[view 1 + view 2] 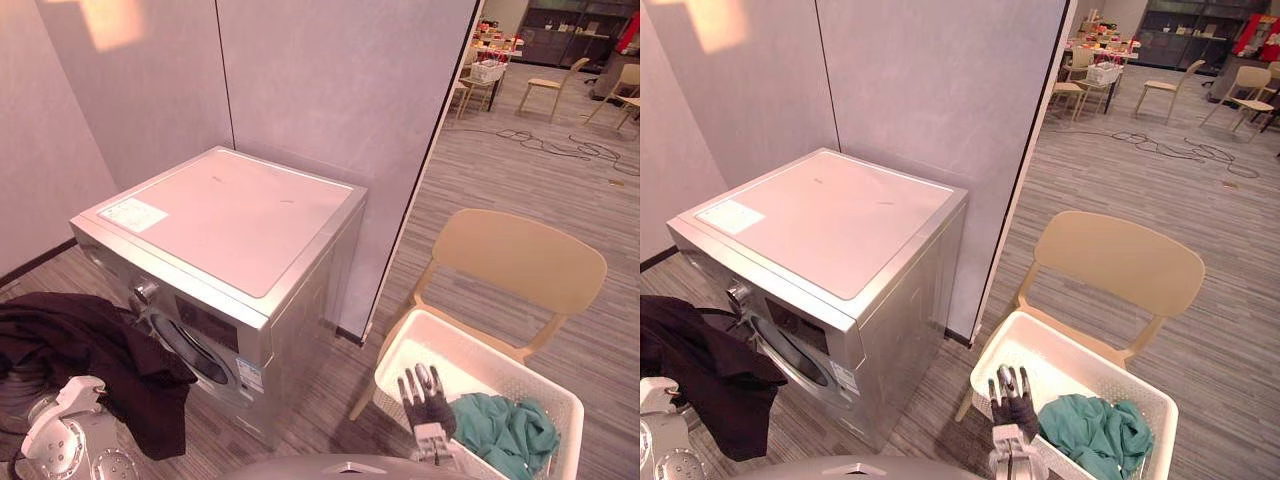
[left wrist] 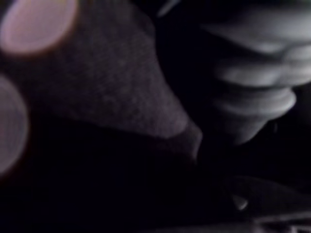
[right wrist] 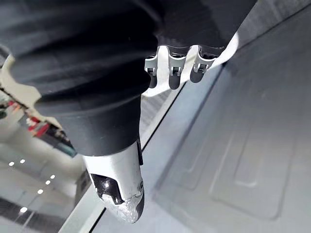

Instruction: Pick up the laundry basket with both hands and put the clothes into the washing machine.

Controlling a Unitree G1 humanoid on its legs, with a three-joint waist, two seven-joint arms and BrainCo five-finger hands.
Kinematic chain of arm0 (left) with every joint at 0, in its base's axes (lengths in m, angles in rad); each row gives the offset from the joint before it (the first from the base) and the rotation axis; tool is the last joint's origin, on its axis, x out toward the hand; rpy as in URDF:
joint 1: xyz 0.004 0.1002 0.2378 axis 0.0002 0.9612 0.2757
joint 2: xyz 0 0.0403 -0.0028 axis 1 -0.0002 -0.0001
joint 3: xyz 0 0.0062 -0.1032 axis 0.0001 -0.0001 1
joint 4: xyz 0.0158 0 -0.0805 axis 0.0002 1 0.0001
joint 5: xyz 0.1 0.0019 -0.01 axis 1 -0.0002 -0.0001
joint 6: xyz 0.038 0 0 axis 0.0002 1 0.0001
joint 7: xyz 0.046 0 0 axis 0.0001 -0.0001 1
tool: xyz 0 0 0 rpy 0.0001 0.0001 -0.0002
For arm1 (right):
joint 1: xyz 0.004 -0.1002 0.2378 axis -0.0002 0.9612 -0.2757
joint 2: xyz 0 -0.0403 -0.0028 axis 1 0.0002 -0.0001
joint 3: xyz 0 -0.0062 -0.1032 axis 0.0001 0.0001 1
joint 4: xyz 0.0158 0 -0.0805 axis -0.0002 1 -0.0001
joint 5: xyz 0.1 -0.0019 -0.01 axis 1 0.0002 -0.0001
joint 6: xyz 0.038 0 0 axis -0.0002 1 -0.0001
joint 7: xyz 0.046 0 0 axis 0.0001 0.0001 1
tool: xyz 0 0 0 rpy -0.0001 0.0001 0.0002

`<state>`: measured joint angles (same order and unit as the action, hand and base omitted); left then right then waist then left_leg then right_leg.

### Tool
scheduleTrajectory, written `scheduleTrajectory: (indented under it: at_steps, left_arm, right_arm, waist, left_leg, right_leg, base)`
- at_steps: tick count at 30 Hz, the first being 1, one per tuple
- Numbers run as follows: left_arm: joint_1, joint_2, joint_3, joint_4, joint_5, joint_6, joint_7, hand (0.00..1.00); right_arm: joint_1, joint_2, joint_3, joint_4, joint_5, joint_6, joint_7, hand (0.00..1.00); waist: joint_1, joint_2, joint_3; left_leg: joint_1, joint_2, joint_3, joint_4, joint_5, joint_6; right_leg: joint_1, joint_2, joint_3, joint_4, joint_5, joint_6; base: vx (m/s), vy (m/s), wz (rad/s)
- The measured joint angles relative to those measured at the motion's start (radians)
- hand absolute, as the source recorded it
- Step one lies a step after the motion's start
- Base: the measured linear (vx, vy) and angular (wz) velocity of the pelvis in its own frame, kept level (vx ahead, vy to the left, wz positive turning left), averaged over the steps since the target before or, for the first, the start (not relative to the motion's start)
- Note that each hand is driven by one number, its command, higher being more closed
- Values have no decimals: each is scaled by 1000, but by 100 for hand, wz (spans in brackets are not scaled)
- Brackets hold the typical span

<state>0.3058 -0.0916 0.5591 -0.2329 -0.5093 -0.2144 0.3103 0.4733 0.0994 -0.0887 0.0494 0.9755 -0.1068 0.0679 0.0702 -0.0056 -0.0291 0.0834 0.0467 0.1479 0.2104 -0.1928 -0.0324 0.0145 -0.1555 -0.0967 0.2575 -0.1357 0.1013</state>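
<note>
**A:** Status on the laundry task?

**B:** Partway, by my read. The white slotted plastic laundry basket [image 1: 455, 360] sits on the beige plastic chair [image 1: 525, 255]. That's to the right of the silver front-loading washing machine [image 1: 230, 215], near it but apart. It isn't gripped in both hands, so no lift is under way.

**A:** Clothes?

**B:** One black garment [image 1: 95, 345] is out of the basket. It's draped over the left arm [image 1: 60, 440], right in front of the machine's round dark door [image 1: 200, 360], and doesn't look to be in the drum yet. A crumpled teal garment [image 1: 510, 430] lies in the basket's near right corner. So both pieces are left to load.

**A:** Hands?

**B:** The right hand [image 1: 428, 400] is over the basket's near wall, fingers straight and holding nothing. The right wrist view agrees. I can't tell if it touches the rim. The left hand is closed on the black cloth. The left wrist view shows dark fabric and a pale rounded blur [image 2: 257, 73] that I can't identify.

**A:** Door open?

**B:** Can't tell, the cloth hides its left part. The basket's near corner is cut off at the frame edge, so there could be more clothes in it.
</note>
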Motion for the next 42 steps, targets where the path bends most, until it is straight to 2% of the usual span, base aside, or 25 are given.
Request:
scheduleTrajectory:
  at_steps: [3,7,13,15,18,22,27,30,35,37,39,42]
  left_arm:
    - [-2,1,-25,28,0,9,-14,100]
    - [-4,4,-60,75,0,20,-16,100]
    - [-10,6,-89,145,1,27,-25,100]
    - [-12,6,-96,188,1,33,-31,100]
    - [-15,7,-108,229,1,40,-33,100]
    - [-23,8,-119,265,0,41,-35,100]
    - [-28,9,-146,316,-7,41,-43,100]
    - [-33,10,-172,325,-21,43,-57,100]
    - [-41,12,-197,338,-36,45,-64,100]
    - [-41,13,-203,384,-37,45,-71,100]
    - [-41,13,-207,433,-38,57,-75,100]
    - [-40,12,-206,447,-39,64,-77,100]
  right_arm:
    - [-4,-3,16,-37,2,-19,-1,0]
    - [-13,-22,125,-42,8,-32,1,0]
    - [-14,-40,253,-10,6,0,32,0]
    - [-19,-45,288,52,2,15,52,0]
    - [-15,-47,315,130,0,45,61,0]
    - [-19,-48,308,210,-1,46,61,0]
    - [-23,-49,237,365,-2,47,56,0]
    - [-38,-49,201,402,0,48,53,0]
    - [-67,-43,149,441,4,51,26,0]
    - [-110,-43,60,497,3,36,10,0]
    - [-177,-49,-72,657,4,7,-22,0]
    - [-152,-70,-154,776,17,3,-59,0]
  waist:
    - [9,0,0]
    - [12,-1,1]
    - [19,0,1]
    - [20,-1,4]
    - [19,-1,7]
    - [19,-2,13]
    - [16,-14,33]
    - [12,-23,42]
    - [10,-25,42]
    - [11,-24,42]
    - [11,-23,42]
    - [9,-16,46]
  left_leg:
    - [-2,-1,-6,4,0,0]
    - [-12,-2,-18,14,-2,0]
    - [-28,-6,-38,14,2,-4]
    - [-32,-7,-43,13,6,-4]
    - [-36,-12,-59,12,8,-4]
    - [-45,-18,-74,11,14,0]
    - [-46,-24,-92,-2,27,1]
    - [-45,-25,-92,-21,44,-2]
    - [-42,-17,-82,-21,46,-5]
    - [-28,-11,-67,-32,46,-6]
    - [-18,-5,-55,-41,47,-7]
    - [-12,-2,-41,-53,50,-12]
  right_leg:
    - [0,-3,-2,4,-3,1]
    - [-3,-4,-19,13,-13,-2]
    - [-14,-4,-26,13,-14,-1]
    - [-15,-4,-28,13,-14,0]
    - [-13,-5,-37,9,-14,0]
    - [-9,-11,-54,2,-13,0]
    - [1,-17,-73,-4,-12,2]
    - [-1,-17,-78,-4,-8,7]
    - [0,-12,-75,-4,-5,8]
    - [7,-5,-69,-24,7,6]
    - [17,4,-59,-50,17,-2]
    - [14,6,-52,-51,19,-2]
  base:
    - [-13,3,4]
    - [-34,-11,9]
    - [-18,0,8]
    - [5,0,5]
    - [-1,-1,9]
    - [-6,6,15]
    - [-22,6,11]
    - [-23,-10,7]
    - [-19,-4,-2]
    - [-39,7,-18]
    - [-20,12,-18]
    - [11,8,-14]
